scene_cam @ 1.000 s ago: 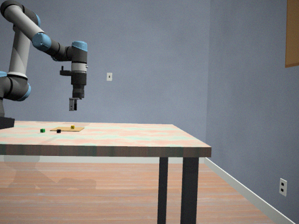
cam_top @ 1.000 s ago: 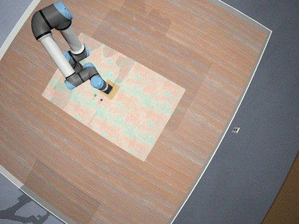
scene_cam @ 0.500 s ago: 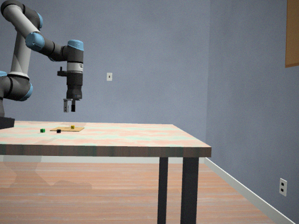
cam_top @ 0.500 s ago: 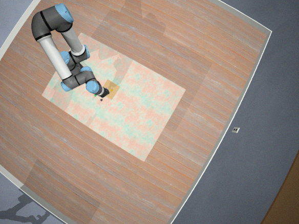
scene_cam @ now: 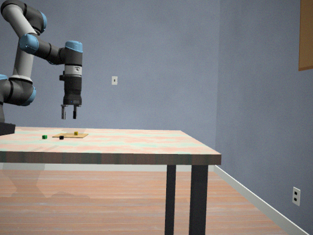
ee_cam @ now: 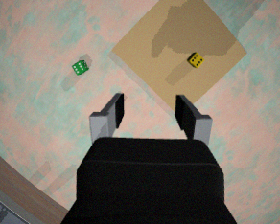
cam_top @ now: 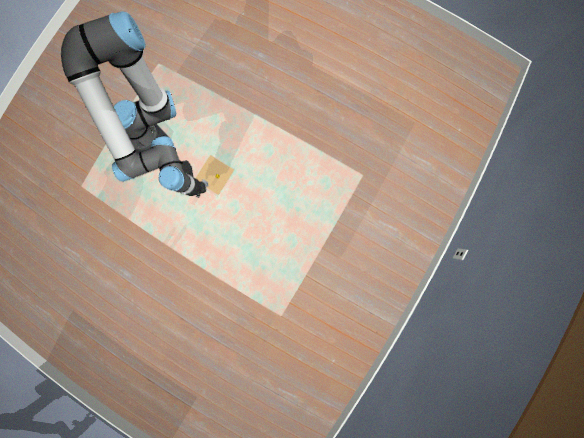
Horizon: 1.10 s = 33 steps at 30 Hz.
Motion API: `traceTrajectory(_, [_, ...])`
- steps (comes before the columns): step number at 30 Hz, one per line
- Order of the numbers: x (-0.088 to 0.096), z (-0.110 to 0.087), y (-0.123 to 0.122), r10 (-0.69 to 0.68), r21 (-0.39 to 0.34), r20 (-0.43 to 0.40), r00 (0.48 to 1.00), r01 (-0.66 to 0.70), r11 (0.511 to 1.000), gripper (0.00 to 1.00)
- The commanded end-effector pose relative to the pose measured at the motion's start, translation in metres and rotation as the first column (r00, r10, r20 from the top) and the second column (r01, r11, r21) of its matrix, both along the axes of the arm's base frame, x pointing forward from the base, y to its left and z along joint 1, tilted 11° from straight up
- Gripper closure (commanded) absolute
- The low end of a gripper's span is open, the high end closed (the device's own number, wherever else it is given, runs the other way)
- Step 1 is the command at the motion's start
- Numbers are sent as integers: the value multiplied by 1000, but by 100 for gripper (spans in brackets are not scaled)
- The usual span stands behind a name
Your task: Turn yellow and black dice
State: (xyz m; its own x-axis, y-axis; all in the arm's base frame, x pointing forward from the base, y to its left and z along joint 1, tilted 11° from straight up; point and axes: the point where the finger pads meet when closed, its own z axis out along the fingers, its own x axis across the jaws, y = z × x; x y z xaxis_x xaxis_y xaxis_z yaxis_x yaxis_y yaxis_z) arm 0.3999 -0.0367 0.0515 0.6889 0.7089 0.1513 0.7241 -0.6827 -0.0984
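Observation:
The yellow die lies on the tan mat; in the wrist view its top seems to show 6. The black die lies on the table just in front of the mat, off it; its top cannot be read, and it is hidden in the top view and the wrist view. The green die lies on the table off the mat, and its top seems to show 6. My gripper is open and empty, pointing down high above the table.
The mat lies flat on the pink and green table. The table's front edge shows in the exterior view. The arm's shadow falls over part of the mat. The arm covers part of the table in the top view.

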Motion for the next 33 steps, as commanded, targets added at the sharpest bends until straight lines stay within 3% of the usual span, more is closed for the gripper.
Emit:
traceTrajectory(1, [-4, -6, -12, -160, 4, -32, 987, 160, 987, 0])
traceTrajectory(6, [-7, -10, -24, -301, 3, -59, 952, 302, 953, 0])
traceTrajectory(9, [-7, -11, -24, -309, 3, -60, 949, 310, 951, 0])
traceTrajectory(18, [-14, -19, -47, -559, -10, -111, 822, 562, 827, 0])
traceTrajectory(23, [-16, -21, -53, -610, -15, -121, 783, 613, 790, 0])
traceTrajectory(29, [-16, -21, -53, -615, -15, -123, 779, 618, 786, 0])
traceTrajectory(30, [-16, -21, -53, -615, -15, -123, 779, 618, 786, 36])
traceTrajectory(33, [-16, -21, -53, -615, -15, -123, 779, 618, 786, 36])
